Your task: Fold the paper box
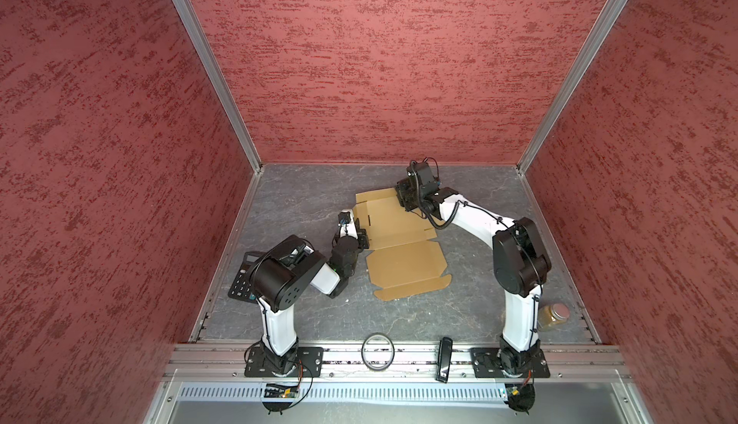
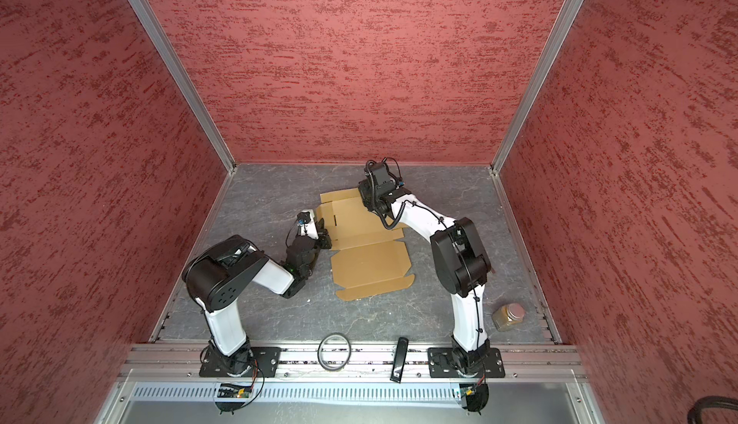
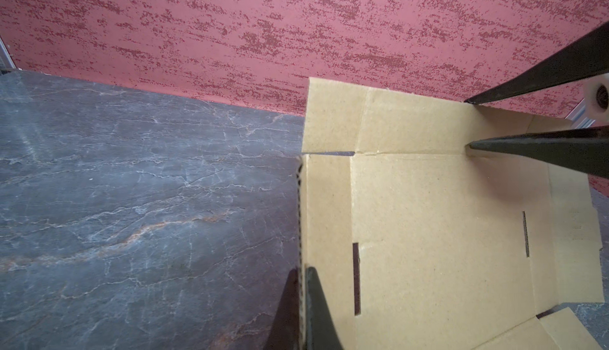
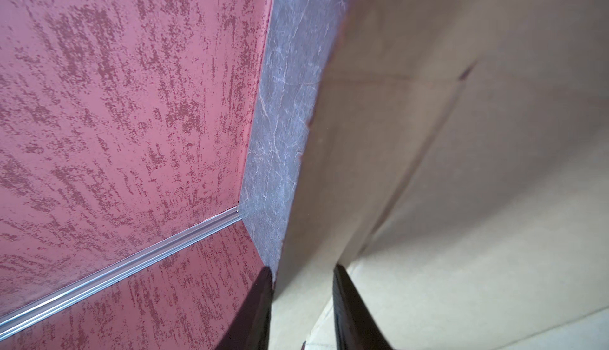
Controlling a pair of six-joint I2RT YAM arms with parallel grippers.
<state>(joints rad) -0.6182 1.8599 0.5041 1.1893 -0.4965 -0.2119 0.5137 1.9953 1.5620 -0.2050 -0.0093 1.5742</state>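
Note:
The paper box is a tan cardboard sheet with flaps and slots, lying mostly flat on the grey table in both top views. My left gripper is shut on the edge of its left side flap, which stands raised. My right gripper is at the sheet's far right corner. Its jaws stand apart, astride the raised far flap. In the left wrist view its two black fingers show on either side of that flap.
A black calculator lies under the left arm's elbow. An amber jar stands near the right arm's base. A ring and a black bar rest on the front rail. Red walls close in three sides.

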